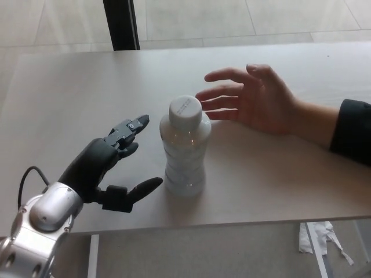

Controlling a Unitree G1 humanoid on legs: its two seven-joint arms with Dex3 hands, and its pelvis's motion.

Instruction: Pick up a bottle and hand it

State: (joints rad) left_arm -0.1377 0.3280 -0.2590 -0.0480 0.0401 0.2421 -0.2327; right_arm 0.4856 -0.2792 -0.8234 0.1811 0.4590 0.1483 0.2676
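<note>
One left hand shows, fingers spread and holding nothing, just left of the bottle, likely set to wrap it. That capped bottle stands upright near the table's front edge. Right of the bottle, a person's hand waits open, probably to receive it. Behind lies pale tiled floor.

We see the bottle upright on the bench, near its front edge. Left hand sits just left of the bottle, not touching, fingers spread. A person's hand is behind-right of the bottle, just off the cap, palm open over the bench.
</note>
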